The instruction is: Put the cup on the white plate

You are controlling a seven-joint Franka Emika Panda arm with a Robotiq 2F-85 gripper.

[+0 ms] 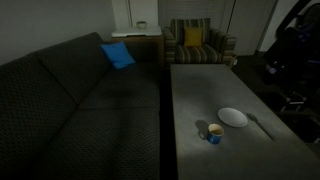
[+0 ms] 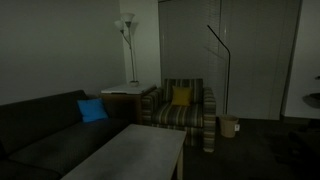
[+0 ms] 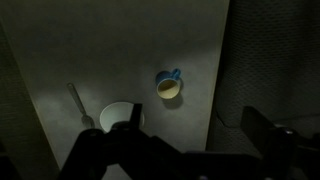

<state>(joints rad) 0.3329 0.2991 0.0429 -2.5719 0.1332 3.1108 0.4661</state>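
Observation:
The small blue cup (image 1: pixel 214 134) with a pale inside stands upright on the grey table, just beside the white plate (image 1: pixel 233 117) and apart from it. In the wrist view the cup (image 3: pixel 168 86) is far below, and the plate (image 3: pixel 118 116) lies next to it, partly hidden by a finger. My gripper (image 3: pixel 195 130) is open and empty, high above the table near its edge by the sofa. The dark arm (image 1: pixel 295 45) is over the table's far side. In an exterior view that shows only the table's end, cup and plate are out of view.
A spoon-like utensil (image 1: pixel 260 125) lies on the table (image 1: pixel 200 90) beside the plate. A dark sofa (image 1: pixel 70 100) with a blue cushion (image 1: pixel 118 55) runs along the table. A striped armchair (image 1: pixel 195 45) stands beyond it. A floor lamp (image 2: pixel 127 40) stands by a side table.

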